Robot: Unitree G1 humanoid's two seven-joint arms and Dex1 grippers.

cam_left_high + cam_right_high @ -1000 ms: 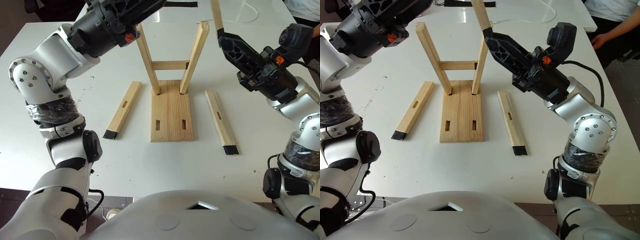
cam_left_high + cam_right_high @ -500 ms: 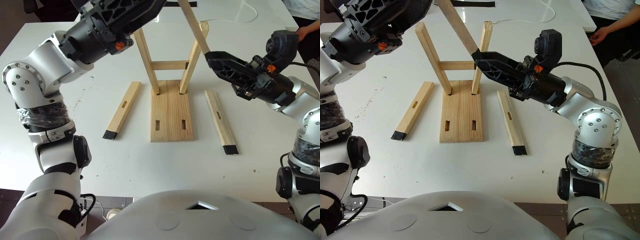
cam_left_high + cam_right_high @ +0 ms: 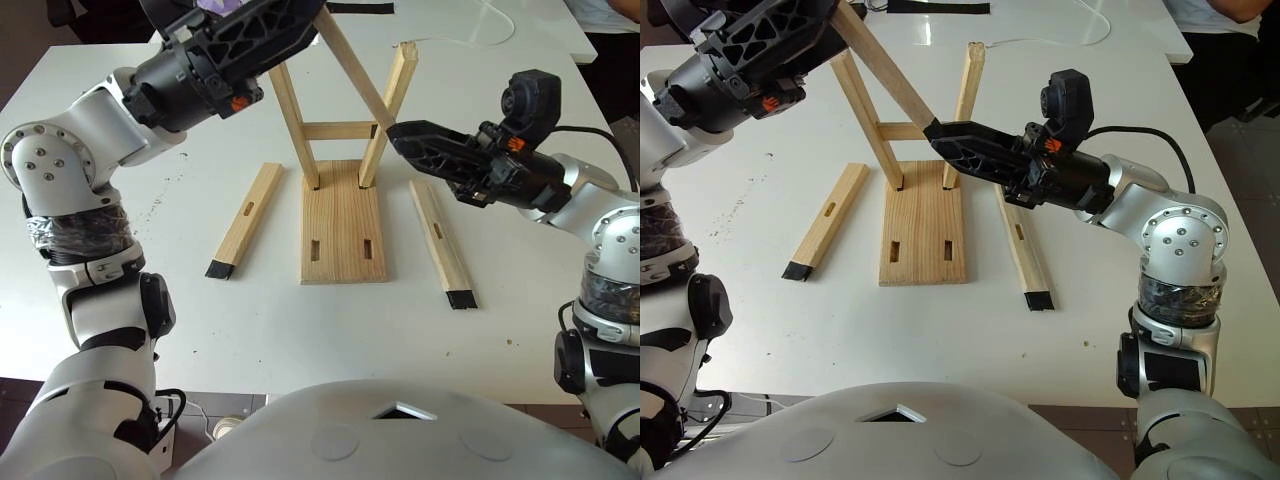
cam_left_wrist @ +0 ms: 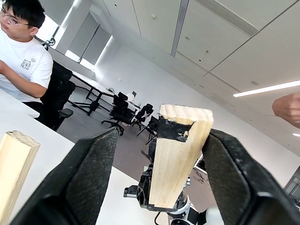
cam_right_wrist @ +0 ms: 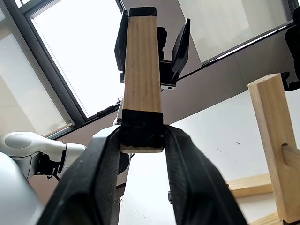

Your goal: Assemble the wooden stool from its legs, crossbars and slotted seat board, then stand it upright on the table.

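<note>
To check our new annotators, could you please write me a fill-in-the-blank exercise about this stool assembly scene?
The seat board lies flat on the table and holds ___ standing legs at its far end. A single ___ joins those standing legs. The right pincer is shut on the ___-taped end of the raised crossbar. The seat board's two near slots are ___.
Missing words: two; crossbar; black; empty.

Bright even light casts soft shadows on the table [image 3: 520, 330].
</note>
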